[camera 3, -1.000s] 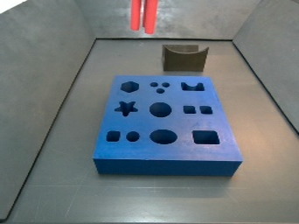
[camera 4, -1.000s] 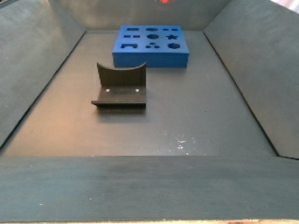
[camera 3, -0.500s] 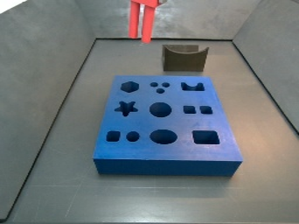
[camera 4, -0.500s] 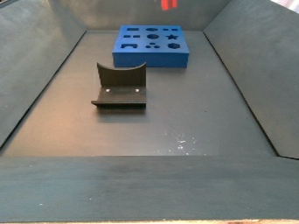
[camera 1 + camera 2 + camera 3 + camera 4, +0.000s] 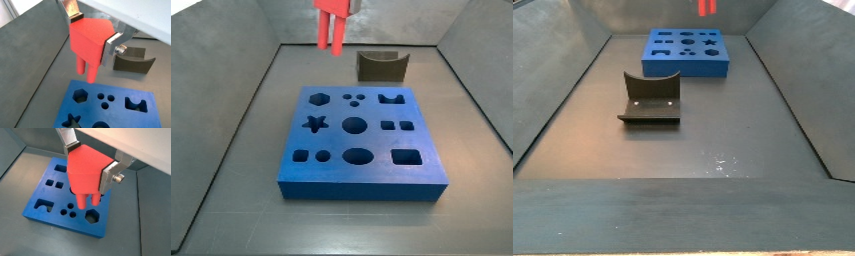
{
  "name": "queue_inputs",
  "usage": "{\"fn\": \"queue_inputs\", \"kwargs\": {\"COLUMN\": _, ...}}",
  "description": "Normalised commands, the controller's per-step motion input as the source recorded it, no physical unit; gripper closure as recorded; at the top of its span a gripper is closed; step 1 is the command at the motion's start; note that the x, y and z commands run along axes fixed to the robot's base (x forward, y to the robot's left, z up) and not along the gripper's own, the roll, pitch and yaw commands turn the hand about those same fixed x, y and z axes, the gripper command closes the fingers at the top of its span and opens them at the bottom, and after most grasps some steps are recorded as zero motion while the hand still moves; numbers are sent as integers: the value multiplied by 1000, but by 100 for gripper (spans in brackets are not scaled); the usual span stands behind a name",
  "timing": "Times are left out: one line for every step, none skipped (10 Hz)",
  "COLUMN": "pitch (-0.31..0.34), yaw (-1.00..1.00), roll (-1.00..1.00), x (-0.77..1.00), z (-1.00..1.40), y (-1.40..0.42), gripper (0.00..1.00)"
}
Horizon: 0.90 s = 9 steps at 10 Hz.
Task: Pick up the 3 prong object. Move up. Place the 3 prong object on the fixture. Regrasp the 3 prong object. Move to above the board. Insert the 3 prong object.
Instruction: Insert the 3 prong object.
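My gripper (image 5: pixel 92 30) is shut on the 3 prong object (image 5: pixel 89 46), a red-orange block held between the silver fingers with its prongs pointing down; both wrist views show it (image 5: pixel 85 172). In both side views it hangs high, well above the blue board (image 5: pixel 331 142) near its far end (image 5: pixel 333 25) (image 5: pixel 708 7). The board's cut-out holes lie below the prongs (image 5: pixel 40 217) (image 5: pixel 120 112). The dark fixture (image 5: pixel 382 66) stands behind the board, empty (image 5: pixel 649 100) (image 5: pixel 133 60).
Grey walls enclose the floor on all sides. In a side view the board (image 5: pixel 687 66) sits at the far end and the fixture stands closer on the left.
The gripper has come down with the 3 prong object; in a side view the prongs now reach lower in front of the back wall. Board and fixture have not moved.
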Motion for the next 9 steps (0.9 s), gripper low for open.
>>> {"fn": "queue_inputs", "kwargs": {"pitch": -54, "yaw": -251, "roll": 31, "x": 89, "z": -197, "y": 0, "gripper": 100}}
{"fn": "queue_inputs", "kwargs": {"pitch": -146, "yaw": -351, "roll": 103, "x": 217, "z": -226, "y": 0, "gripper": 100}}
{"fn": "queue_inputs", "kwargs": {"pitch": -343, "yaw": -283, "roll": 100, "x": 226, "z": -160, "y": 0, "gripper": 100}}
{"fn": "queue_inputs", "kwargs": {"pitch": -457, "yaw": -160, "roll": 86, "x": 226, "z": -117, "y": 77, "gripper": 100}}
{"fn": "queue_inputs", "kwargs": {"pitch": -500, "yaw": -174, "roll": 126, "x": 229, "z": -143, "y": 26, "gripper": 100}}
{"fn": "queue_inputs", "kwargs": {"pitch": -557, "yaw": -234, "roll": 109, "x": 194, "z": -151, "y": 0, "gripper": 100}}
{"fn": "queue_inputs", "kwargs": {"pitch": -446, "yaw": -323, "roll": 97, "x": 43, "z": -243, "y": 0, "gripper": 100}}
{"fn": "queue_inputs", "kwargs": {"pitch": -54, "yaw": -303, "roll": 0, "x": 0, "z": -317, "y": 0, "gripper": 100}}
{"fn": "queue_inputs", "kwargs": {"pitch": -180, "yaw": -346, "roll": -20, "x": 60, "z": -489, "y": 0, "gripper": 100}}
